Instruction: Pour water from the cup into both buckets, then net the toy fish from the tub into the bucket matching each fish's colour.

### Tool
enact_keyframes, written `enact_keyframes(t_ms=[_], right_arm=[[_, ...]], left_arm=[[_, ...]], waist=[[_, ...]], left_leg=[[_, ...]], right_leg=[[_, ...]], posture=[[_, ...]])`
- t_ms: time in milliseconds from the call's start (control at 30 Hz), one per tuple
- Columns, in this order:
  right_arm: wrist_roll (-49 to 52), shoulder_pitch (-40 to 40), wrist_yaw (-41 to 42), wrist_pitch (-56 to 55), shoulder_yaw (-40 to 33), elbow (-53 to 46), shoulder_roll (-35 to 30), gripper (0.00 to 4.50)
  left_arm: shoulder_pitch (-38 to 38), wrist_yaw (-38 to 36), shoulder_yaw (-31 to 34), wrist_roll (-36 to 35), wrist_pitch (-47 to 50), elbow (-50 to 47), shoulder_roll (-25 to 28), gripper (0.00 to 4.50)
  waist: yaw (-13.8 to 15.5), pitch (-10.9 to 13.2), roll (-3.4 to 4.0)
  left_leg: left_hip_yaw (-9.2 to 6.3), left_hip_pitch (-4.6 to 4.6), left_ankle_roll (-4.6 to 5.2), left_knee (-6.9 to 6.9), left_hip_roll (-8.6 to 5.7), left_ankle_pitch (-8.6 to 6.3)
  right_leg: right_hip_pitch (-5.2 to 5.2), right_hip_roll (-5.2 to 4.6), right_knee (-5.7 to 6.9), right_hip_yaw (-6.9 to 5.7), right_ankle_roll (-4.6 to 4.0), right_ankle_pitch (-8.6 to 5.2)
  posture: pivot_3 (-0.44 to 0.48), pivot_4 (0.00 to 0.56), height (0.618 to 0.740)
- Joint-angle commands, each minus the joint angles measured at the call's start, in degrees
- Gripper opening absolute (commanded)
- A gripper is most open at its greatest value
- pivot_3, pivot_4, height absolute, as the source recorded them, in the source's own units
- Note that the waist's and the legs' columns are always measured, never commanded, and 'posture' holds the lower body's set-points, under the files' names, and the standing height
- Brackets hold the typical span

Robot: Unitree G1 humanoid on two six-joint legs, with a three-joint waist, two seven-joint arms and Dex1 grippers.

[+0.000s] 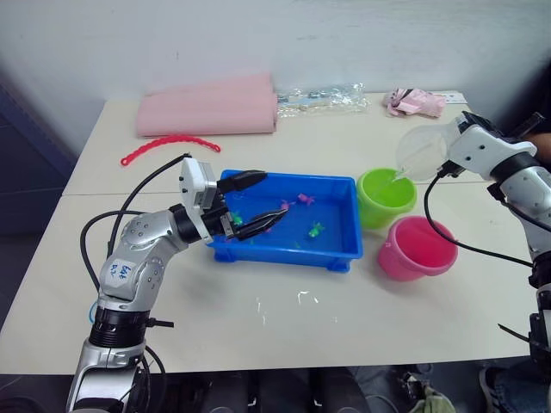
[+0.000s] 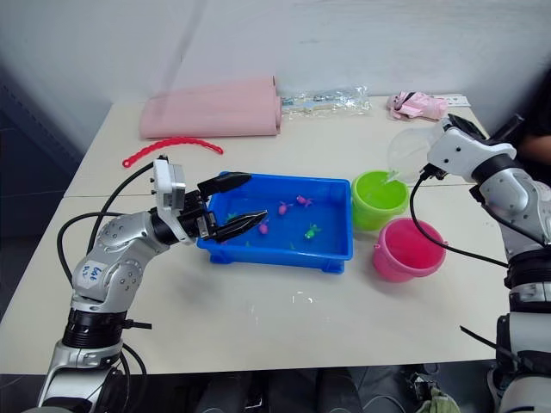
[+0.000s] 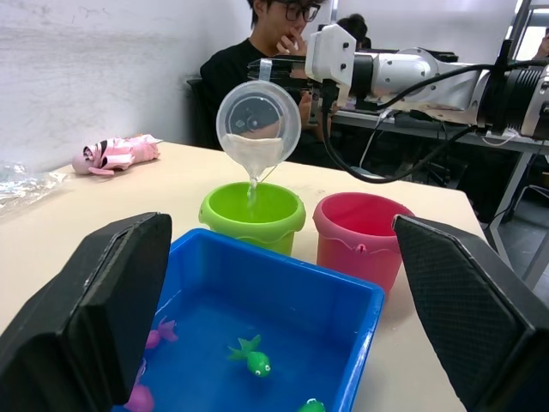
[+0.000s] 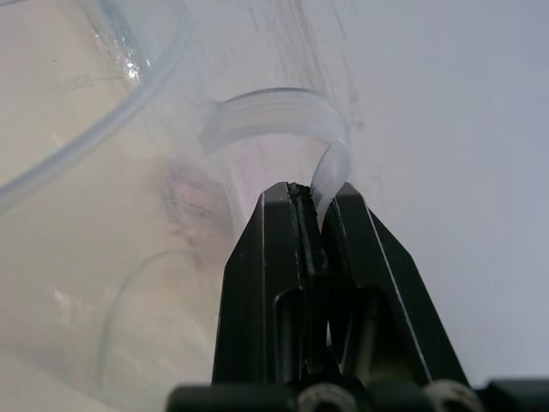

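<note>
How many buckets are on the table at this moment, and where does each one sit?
2. The lime green bucket stands just off the blue tub's far right corner, under the tilted cup. The hot pink bucket stands beside it, nearer the robot.

My left arm carries a white sticker (image 1: pixel 120 274) with handwritten marks I cannot make out.
</note>
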Motion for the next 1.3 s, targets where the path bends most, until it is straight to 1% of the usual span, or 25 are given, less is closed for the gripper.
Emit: enact_keyframes(t_ms=[33,600,733,967,1067,1133,1233,1300], right_arm=[[-1.87,-2.02,-3.1,-1.95,0.03,-0.13,-2.52,0.05],[-10.18,-3.53,-12.21,-4.92,4.03,1.0,-4.24,0.05],[-14.39,-4.63,-15.6,-5.35,6.2,0.87,-5.06,0.05],[-15.57,-5.21,-19.48,-5.64,7.22,2.19,-4.87,0.05],[-14.63,-5.0,-19.39,-5.72,7.31,2.97,-4.42,0.05],[-11.25,-4.13,-17.18,-5.8,6.16,4.12,-3.27,0.05],[-4.0,-2.81,-12.49,-4.8,3.16,5.86,-1.24,0.05],[1.35,-2.23,-7.93,-3.4,0.69,6.59,0.05,0.05]], left_arm=[[0.1,0.49,0.71,-0.44,-0.45,-2.55,0.0,4.5],[1.1,1.25,0.83,-0.32,-1.0,-3.42,0.11,4.5],[1.38,1.48,0.94,-0.16,-1.21,-3.63,0.11,4.5],[1.88,1.62,1.03,-0.01,-1.4,-4.06,0.21,4.5],[2.04,1.62,1.09,0.01,-1.48,-4.08,0.29,4.5],[2.08,1.57,1.13,-0.01,-1.53,-4.01,0.35,4.5],[2.15,1.43,1.19,-0.05,-1.59,-3.93,0.49,4.5],[2.19,1.34,1.2,-0.08,-1.57,-3.92,0.59,4.5]], waist=[[-0.03,0.0,0.0],[-1.17,0.0,0.0],[-1.25,0.0,0.0],[-1.27,0.0,0.0],[-1.21,0.0,0.0],[-1.22,0.0,0.0],[-1.24,0.0,0.0],[-1.22,0.0,0.0]], left_leg=[[0.0,0.0,0.0,0.0,0.0,0.0],[-0.01,0.0,-0.01,0.02,0.01,0.01],[-0.01,0.0,-0.03,0.03,0.01,0.02],[-0.01,0.0,-0.03,0.04,0.02,0.02],[-0.01,0.0,-0.03,0.05,0.01,0.02],[-0.01,-0.01,-0.03,0.06,0.01,0.02],[-0.01,0.0,-0.03,0.06,0.02,0.02],[-0.01,0.0,-0.03,0.07,0.02,0.02]], right_leg=[[0.0,0.0,0.0,0.0,0.0,0.0],[0.0,0.01,0.06,0.0,0.0,0.0],[0.0,0.01,0.08,0.01,0.0,0.0],[0.0,0.02,0.09,0.02,0.0,0.0],[0.0,0.01,0.09,0.02,0.0,0.0],[0.0,0.01,0.09,0.02,0.0,0.0],[0.01,0.03,0.1,0.02,0.0,0.0],[0.02,0.04,0.1,0.01,0.0,0.0]], posture=[[0.0,0.15,0.74],[0.0,0.15,0.74],[0.0,0.15,0.74],[0.0,0.15,0.74],[0.0,0.15,0.74],[0.0,0.15,0.74],[0.0,0.15,0.74],[0.0,0.15,0.74]])
